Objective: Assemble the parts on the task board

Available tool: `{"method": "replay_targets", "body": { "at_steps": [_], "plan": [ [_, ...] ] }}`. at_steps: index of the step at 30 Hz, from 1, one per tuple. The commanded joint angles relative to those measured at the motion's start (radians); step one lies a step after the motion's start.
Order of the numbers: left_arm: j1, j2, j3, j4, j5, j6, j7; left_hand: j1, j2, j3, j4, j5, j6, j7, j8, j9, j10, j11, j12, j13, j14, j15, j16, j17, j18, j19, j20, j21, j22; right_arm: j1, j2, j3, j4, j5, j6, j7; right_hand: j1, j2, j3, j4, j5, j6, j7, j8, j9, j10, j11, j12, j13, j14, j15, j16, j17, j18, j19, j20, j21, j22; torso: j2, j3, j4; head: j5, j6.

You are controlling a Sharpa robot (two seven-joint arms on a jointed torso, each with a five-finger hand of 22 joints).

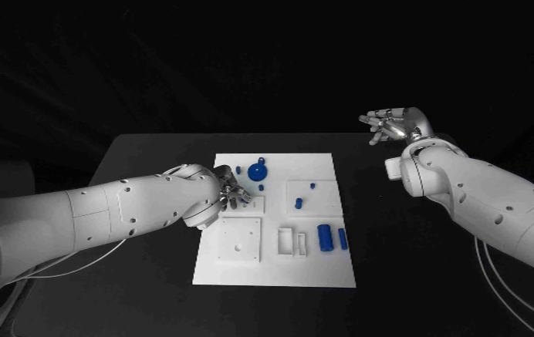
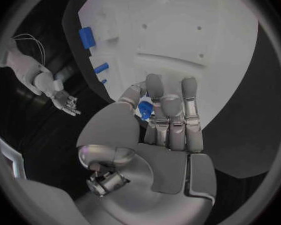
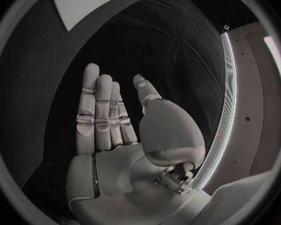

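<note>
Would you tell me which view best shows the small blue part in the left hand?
The left wrist view: the blue part sits close up, pinched by the left hand. In the head view the left hand covers it over the task board.

The flat white task board looks like smooth matt plastic. The small blue parts on it appear glossy plastic. The left hand and right hand show brushed silver metal. The black table looks matt.
</note>
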Motion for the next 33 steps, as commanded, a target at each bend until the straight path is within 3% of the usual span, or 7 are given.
{"method": "replay_targets", "body": {
  "at_steps": [1,10,11,13,26,28,33],
  "plan": [
    [-0.005,0.002,0.000,0.000,-0.018,0.037,-0.003,0.003,0.012,0.004,0.000,-0.002,0.190,-0.128,0.003,0.253,0.037,-0.013,-0.005,-0.003,-0.003,-0.001,-0.006,-0.007,-0.013,0.011,0.003,-0.020,0.018,0.001,0.001,0.001,-0.003,0.009,0.024,0.010,-0.012,0.001,-0.004,-0.004,0.005,-0.009,0.002,-0.001,-0.001,-0.002,0.000,0.001,-0.002,-0.003,0.000,0.002,-0.002,-0.009,-0.001,0.000,0.004,-0.002,0.000,0.0000,0.0003,-0.002,-0.003],
    [-0.010,-0.001,0.000,-0.002,-0.019,0.041,-0.004,0.003,0.012,0.004,0.000,-0.002,0.190,-0.128,0.003,0.253,0.037,-0.013,-0.005,-0.003,-0.003,-0.001,-0.006,-0.007,-0.013,0.011,0.003,-0.020,0.018,0.001,0.002,0.001,-0.010,0.007,0.035,0.005,-0.010,0.002,-0.007,-0.004,0.005,-0.009,0.002,-0.001,0.000,-0.002,0.000,0.001,-0.006,-0.004,0.000,0.003,-0.004,-0.009,-0.002,0.001,0.004,-0.005,0.000,0.0010,0.0003,0.000,-0.005],
    [-0.010,-0.001,0.000,-0.002,-0.019,0.041,-0.005,0.003,0.013,0.003,-0.003,-0.002,0.189,-0.129,0.007,0.251,0.037,-0.013,-0.005,-0.003,-0.001,-0.001,-0.005,-0.009,-0.015,0.049,0.002,-0.118,0.121,0.001,0.001,0.001,-0.010,0.007,0.035,0.005,-0.010,0.002,-0.007,-0.004,0.005,-0.009,0.002,-0.001,0.000,-0.002,0.000,0.001,-0.006,-0.004,0.000,0.003,-0.004,-0.009,-0.002,0.001,0.004,-0.005,0.000,0.0007,0.0003,0.000,-0.005],
    [-0.011,-0.002,0.000,-0.001,-0.019,0.042,-0.005,0.002,0.013,0.004,-0.005,-0.002,0.189,-0.128,0.008,0.250,0.038,-0.013,-0.003,-0.002,-0.004,-0.001,-0.004,-0.008,-0.016,0.058,0.003,-0.141,0.148,0.001,0.001,0.001,-0.010,0.007,0.036,0.004,-0.011,0.003,-0.009,-0.003,0.006,-0.009,0.002,-0.001,0.000,-0.002,0.000,0.001,-0.008,-0.005,0.000,0.003,-0.006,-0.009,-0.002,0.001,0.004,-0.007,0.000,0.0012,-0.0001,0.001,-0.006],
    [-0.011,-0.006,0.001,-0.002,-0.019,0.051,-0.008,0.002,0.013,0.004,-0.005,-0.002,0.189,-0.128,0.008,0.250,0.038,-0.013,-0.003,-0.002,-0.004,-0.001,-0.004,-0.008,-0.016,0.058,0.003,-0.141,0.148,0.001,0.002,0.001,-0.011,0.007,0.041,0.000,-0.011,0.003,-0.009,-0.003,0.006,-0.009,0.002,-0.001,0.000,-0.002,0.000,0.001,-0.009,-0.005,0.000,0.004,-0.006,-0.009,-0.002,0.001,0.004,-0.008,0.000,0.0014,-0.0002,0.002,-0.007],
    [-0.011,-0.006,0.001,-0.002,-0.019,0.053,-0.009,0.002,0.016,0.004,-0.007,-0.002,0.188,-0.128,0.008,0.249,0.038,-0.013,-0.004,-0.002,-0.003,-0.001,-0.003,-0.009,-0.020,0.092,0.002,-0.228,0.227,0.001,0.002,0.001,-0.011,0.006,0.042,-0.001,-0.010,0.005,-0.013,-0.003,0.007,-0.009,0.002,-0.001,0.000,-0.003,0.000,0.003,-0.013,-0.005,0.000,0.005,-0.010,-0.009,-0.001,0.001,0.005,-0.013,0.000,0.0013,-0.0001,0.002,-0.007],
    [-0.011,-0.007,0.001,-0.004,-0.019,0.056,-0.013,0.002,0.016,0.004,-0.007,-0.002,0.188,-0.128,0.008,0.249,0.038,-0.013,-0.004,-0.002,-0.003,-0.001,-0.003,-0.009,-0.020,0.092,0.002,-0.228,0.227,0.001,0.002,0.001,-0.012,0.006,0.043,-0.002,-0.010,0.005,-0.013,-0.003,0.007,-0.009,0.002,-0.001,0.000,-0.003,0.000,0.003,-0.013,-0.005,0.000,0.005,-0.010,-0.009,-0.001,0.001,0.005,-0.013,0.000,0.0013,0.0003,0.002,-0.007]
  ]
}}
